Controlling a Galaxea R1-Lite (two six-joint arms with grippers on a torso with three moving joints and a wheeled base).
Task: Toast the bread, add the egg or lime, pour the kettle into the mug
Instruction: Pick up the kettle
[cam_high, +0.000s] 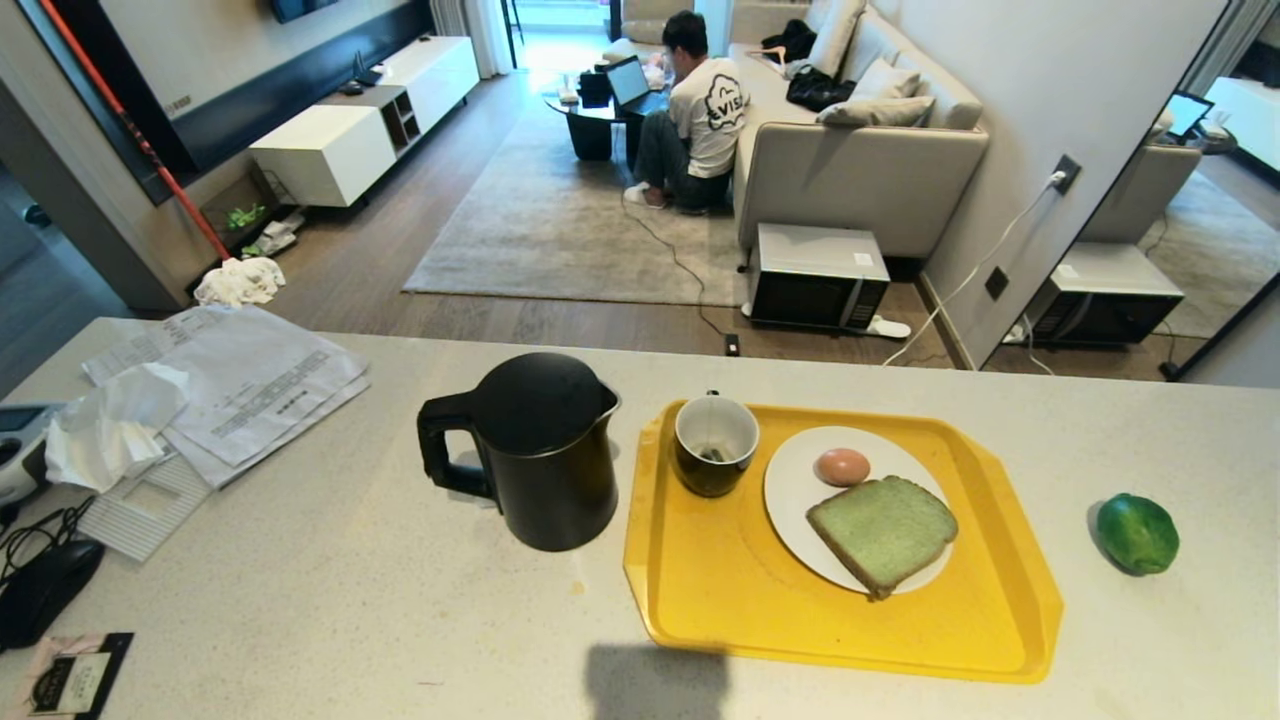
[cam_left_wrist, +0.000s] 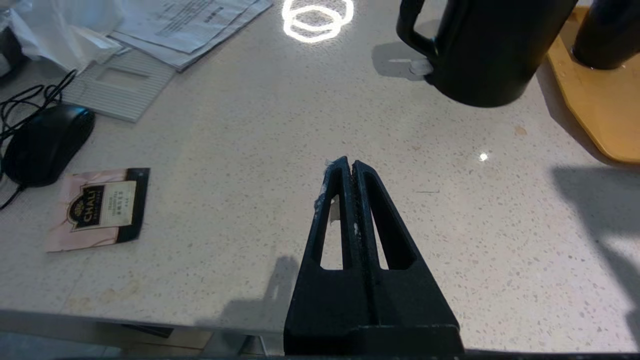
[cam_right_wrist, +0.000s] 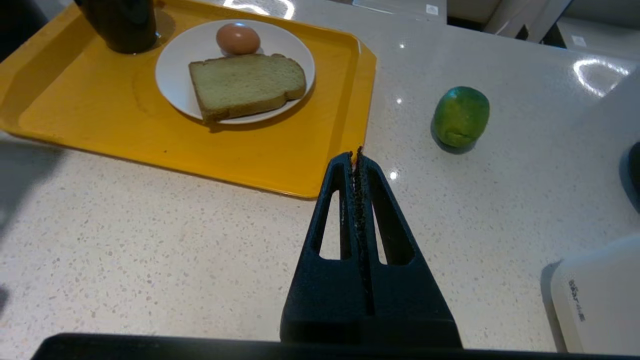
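Neither arm shows in the head view. The left gripper (cam_left_wrist: 350, 167) hangs low over bare speckled worktop (cam_high: 330, 600) near its front edge, fingers pressed together with nothing between them, pointing across the worktop toward the kettle (cam_high: 545, 450). The right gripper (cam_right_wrist: 356, 157) is likewise closed and empty, its tips just off the near right corner of the yellow tray (cam_high: 720, 590), aimed between the tray and the lime (cam_high: 1137, 533).

The kettle stands upright on the worktop just left of the tray, lid on, its loop handle turned to the robot's left and the spout toward the tray. The mug (cam_high: 715, 443) stands upright in the tray's far left corner, mouth up, with a small dark object at its bottom. Beside it on the tray is a white plate (cam_high: 790, 490). The bread (cam_high: 882, 532) lies flat on the plate's near half, its long axis running roughly left to right and slightly slanted, the rounded top toward the right. The egg (cam_high: 842, 466) rests on its side on the plate just beyond the bread, close to or touching its crust, long axis roughly left to right. The lime lies on the worktop well apart from the tray, to its right.

On the worktop's left are papers (cam_high: 250, 380), a black computer mouse (cam_high: 45, 590) and a tea sachet (cam_left_wrist: 97, 207). Beyond the worktop a person (cam_high: 700, 115) sits on the floor by a sofa, and a microwave (cam_high: 815, 275) stands on the floor.
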